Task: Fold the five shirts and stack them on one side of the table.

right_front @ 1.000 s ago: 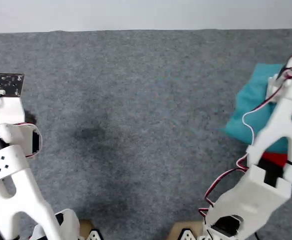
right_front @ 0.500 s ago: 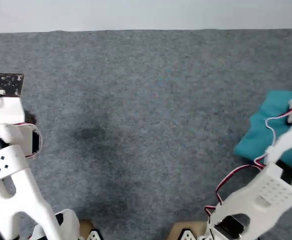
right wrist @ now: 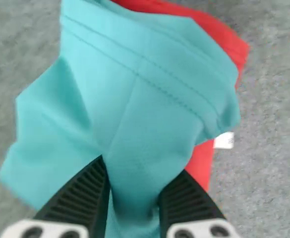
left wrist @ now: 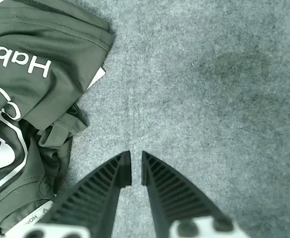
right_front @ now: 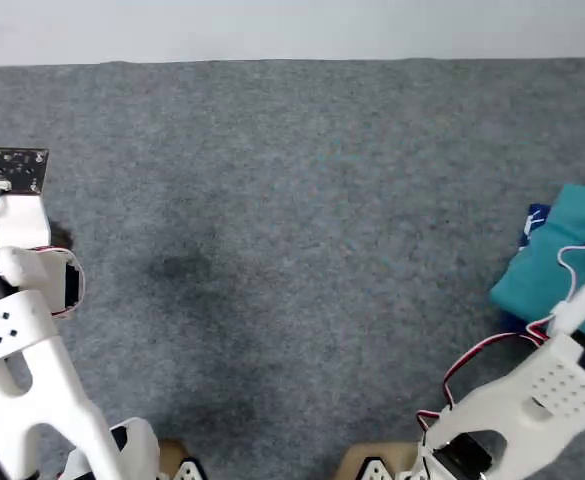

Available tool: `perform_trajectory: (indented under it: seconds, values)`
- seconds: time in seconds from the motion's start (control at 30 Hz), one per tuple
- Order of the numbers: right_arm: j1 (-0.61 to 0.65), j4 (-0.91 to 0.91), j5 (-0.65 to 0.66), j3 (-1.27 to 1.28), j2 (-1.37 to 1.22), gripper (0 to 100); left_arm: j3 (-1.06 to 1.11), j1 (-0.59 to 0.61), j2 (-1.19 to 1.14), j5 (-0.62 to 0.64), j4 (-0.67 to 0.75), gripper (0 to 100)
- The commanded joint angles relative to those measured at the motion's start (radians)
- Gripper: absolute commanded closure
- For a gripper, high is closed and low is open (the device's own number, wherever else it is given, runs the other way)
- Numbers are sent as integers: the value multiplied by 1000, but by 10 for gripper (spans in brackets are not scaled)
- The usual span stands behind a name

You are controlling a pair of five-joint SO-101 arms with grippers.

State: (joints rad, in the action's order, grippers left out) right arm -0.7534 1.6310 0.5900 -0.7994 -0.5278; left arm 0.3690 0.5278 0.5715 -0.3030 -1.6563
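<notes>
A folded teal shirt [right_front: 562, 262] lies at the table's right edge, and a bit of blue fabric [right_front: 535, 222] sticks out at its far left side. My right gripper [right wrist: 132, 191] is shut on the teal shirt [right wrist: 135, 114], which bunches up between the black fingers [right wrist: 80, 193]. A red shirt [right wrist: 219, 44] lies under the teal one. A dark green shirt [left wrist: 30, 99] with white print lies crumpled beside my left gripper [left wrist: 132, 168]. That gripper is slightly open, holds nothing and points down at bare carpet. The left arm [right_front: 22, 330] stands at the table's left edge.
Grey carpet [right_front: 292, 200] covers the table from the left arm to the shirt pile. A pale wall [right_front: 292, 28] runs along the far edge. The right arm [right_front: 532, 400] rises from its base at the near right.
The right arm has swung rightward and back toward the table's right edge, dragging the teal shirt with it. More of the blue fabric has come into sight. The left arm has kept still.
</notes>
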Motion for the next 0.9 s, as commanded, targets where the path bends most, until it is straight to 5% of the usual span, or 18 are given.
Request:
perform_trajectory:
  seconds: [0.0,0.17,0.43,0.77,0.87]
  values:
    - [-39,-68,52,-61,-44,989,-5,-2,25,-11,-18,950]
    - [-48,-117,68,-61,-122,970,-5,-2,25,-11,-18,950]
    - [-101,-64,25,-129,-56,716,53,-2,25,-12,-18,977]
    - [-53,143,-20,-224,13,719,51,0,26,-68,-15,994]
    - [-8,150,-21,-196,-22,819,51,0,26,-68,-14,994]
